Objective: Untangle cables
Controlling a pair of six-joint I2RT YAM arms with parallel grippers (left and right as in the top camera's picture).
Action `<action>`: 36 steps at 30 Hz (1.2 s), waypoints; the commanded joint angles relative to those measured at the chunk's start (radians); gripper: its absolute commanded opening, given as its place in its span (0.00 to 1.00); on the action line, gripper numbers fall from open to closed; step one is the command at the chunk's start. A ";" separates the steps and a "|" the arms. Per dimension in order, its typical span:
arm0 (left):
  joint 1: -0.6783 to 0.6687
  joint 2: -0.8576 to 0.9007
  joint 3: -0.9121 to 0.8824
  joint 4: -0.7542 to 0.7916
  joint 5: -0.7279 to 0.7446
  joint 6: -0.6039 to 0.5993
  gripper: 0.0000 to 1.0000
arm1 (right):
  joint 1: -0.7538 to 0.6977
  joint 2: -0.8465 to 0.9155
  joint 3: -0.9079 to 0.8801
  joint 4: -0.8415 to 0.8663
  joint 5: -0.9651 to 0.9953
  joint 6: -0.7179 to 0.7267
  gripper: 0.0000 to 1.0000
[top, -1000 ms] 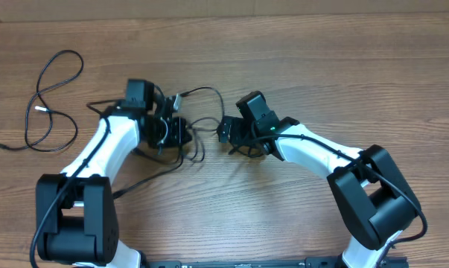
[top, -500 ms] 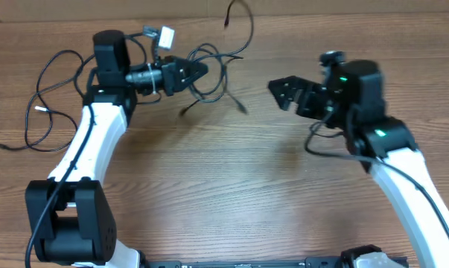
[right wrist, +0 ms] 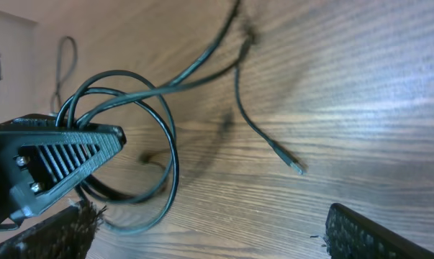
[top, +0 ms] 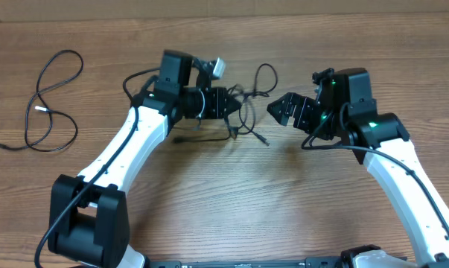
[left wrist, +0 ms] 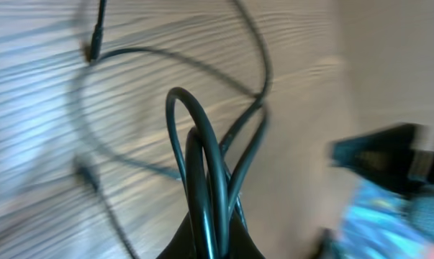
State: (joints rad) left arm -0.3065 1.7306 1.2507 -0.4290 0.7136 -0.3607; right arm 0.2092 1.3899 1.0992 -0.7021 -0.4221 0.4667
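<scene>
The tangle of thin black cables (top: 248,113) hangs in loops at the table's middle, and my left gripper (top: 228,103) is shut on it. In the left wrist view several strands (left wrist: 211,173) run straight into the closed jaws at the bottom edge. My right gripper (top: 282,112) stands wide open just right of the tangle, apart from it. In the right wrist view its two fingers (right wrist: 378,234) frame bare wood, while the loops (right wrist: 166,137) hang from the left gripper (right wrist: 55,162). A loose plug end (right wrist: 296,167) trails over the table.
A separate black cable (top: 49,100) lies in loose loops at the far left of the wooden table (top: 231,201). A white tag (top: 217,67) sticks up beside the left wrist.
My left gripper has swung up toward the centre with the tangle in it. The right gripper has stayed open and risen.
</scene>
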 commanded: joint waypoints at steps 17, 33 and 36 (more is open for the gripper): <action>0.015 0.169 -0.019 -0.094 -0.373 0.208 0.69 | 0.040 0.149 0.000 -0.052 -0.024 -0.008 1.00; 0.069 0.169 0.013 -0.375 -0.476 0.198 0.86 | 0.174 0.177 0.000 0.048 -0.024 0.003 1.00; 0.078 0.159 0.078 -0.466 -0.476 0.159 0.89 | 0.209 0.177 0.000 0.079 -0.023 0.003 1.00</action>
State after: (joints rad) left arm -0.2405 1.9003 1.2583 -0.8654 0.2489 -0.1806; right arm 0.3885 1.5642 1.0992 -0.6430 -0.4408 0.4706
